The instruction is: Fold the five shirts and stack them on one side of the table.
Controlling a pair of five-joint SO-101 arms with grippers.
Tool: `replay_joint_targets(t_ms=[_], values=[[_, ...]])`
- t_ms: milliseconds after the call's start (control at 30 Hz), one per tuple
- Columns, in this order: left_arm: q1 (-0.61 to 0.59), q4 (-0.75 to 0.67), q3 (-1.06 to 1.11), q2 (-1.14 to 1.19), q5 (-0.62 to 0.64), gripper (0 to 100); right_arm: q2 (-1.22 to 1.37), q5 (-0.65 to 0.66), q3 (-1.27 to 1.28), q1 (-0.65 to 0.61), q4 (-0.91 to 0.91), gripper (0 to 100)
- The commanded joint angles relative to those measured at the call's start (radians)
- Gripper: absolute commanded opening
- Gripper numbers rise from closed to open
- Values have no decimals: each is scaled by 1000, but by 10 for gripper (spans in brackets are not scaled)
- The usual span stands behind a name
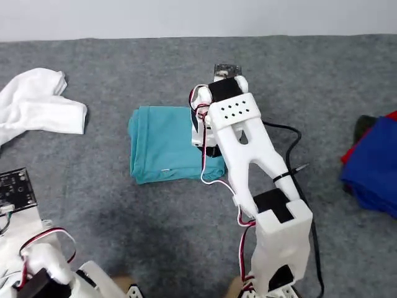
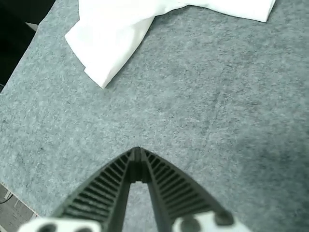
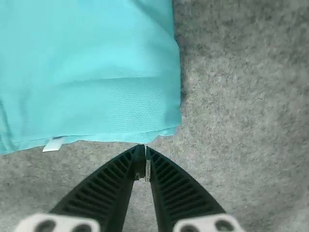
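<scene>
Grey felt covers the desk (image 1: pixel 93 205). At its middle lies the teal shirt (image 1: pixel 161 146), folded into a rough rectangle with its slightly longer side running across the desk. A small white tag (image 3: pixel 52 144) sits on the edge nearest the arms, its print too small to tell. The right arm (image 1: pixel 248 155) stretches forward over that shirt's right part, and the right gripper (image 3: pixel 140 166) is pressed closed, its tips just beside the tagged edge. The left gripper (image 2: pixel 139 166), also closed, hangs over bare felt near the crumpled white shirt (image 1: pixel 37 108). Blue shirt (image 1: pixel 375 164) and red shirt (image 1: pixel 352 153) lie at the right edge.
</scene>
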Motion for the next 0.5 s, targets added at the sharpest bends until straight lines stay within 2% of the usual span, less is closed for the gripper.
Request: replay_joint_targets(t_ms=[0,167,467], values=[[-8,5,-36,2,-11,3,-2,-15,-3,5,5,53],[-8,6,-38,2,-11,4,8,-18,-3,8,1,177],[-6,5,-33,2,-12,4,73,-15,0,10,-139,191]])
